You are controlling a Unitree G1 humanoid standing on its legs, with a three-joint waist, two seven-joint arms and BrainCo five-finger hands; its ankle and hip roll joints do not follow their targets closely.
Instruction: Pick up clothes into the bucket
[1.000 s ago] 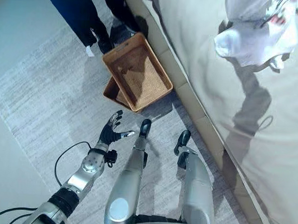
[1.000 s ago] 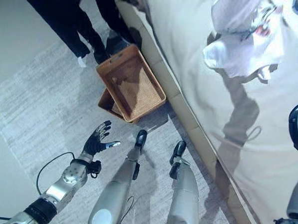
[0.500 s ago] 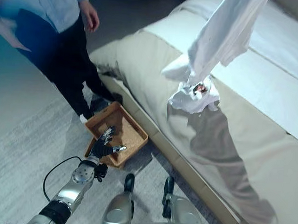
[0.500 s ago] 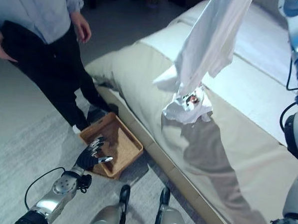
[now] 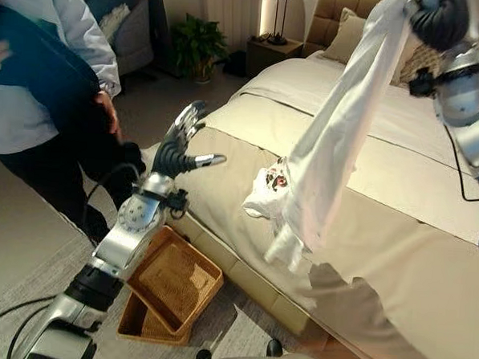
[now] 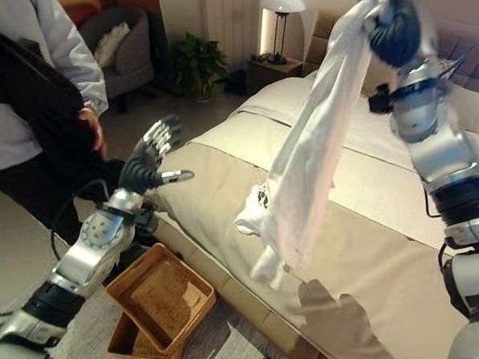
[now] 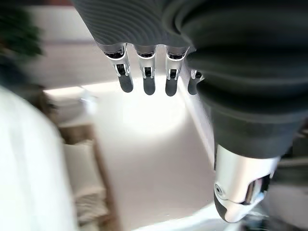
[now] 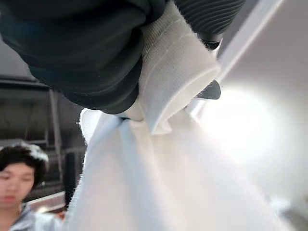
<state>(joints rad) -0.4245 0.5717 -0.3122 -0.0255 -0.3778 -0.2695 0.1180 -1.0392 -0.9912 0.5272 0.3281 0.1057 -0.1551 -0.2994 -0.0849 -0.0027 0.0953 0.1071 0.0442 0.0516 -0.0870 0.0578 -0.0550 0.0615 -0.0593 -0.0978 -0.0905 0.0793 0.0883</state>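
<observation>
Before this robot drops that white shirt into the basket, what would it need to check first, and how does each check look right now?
1. Grip on the cloth: ok. The right robot hand is curled round the top of the white shirt.
2. Shirt fully lifted: not ok. Its lower end hangs down by the bed, with its printed part bunched up.
3. Basket open and ready: ok. The wicker basket on the floor looks empty.
4. Shirt above the basket: not ok. It hangs over the bed, off to the side.
5. Left robot hand free: ok, open, holding nothing.
6. Person near the basket: not ok, close.
</observation>
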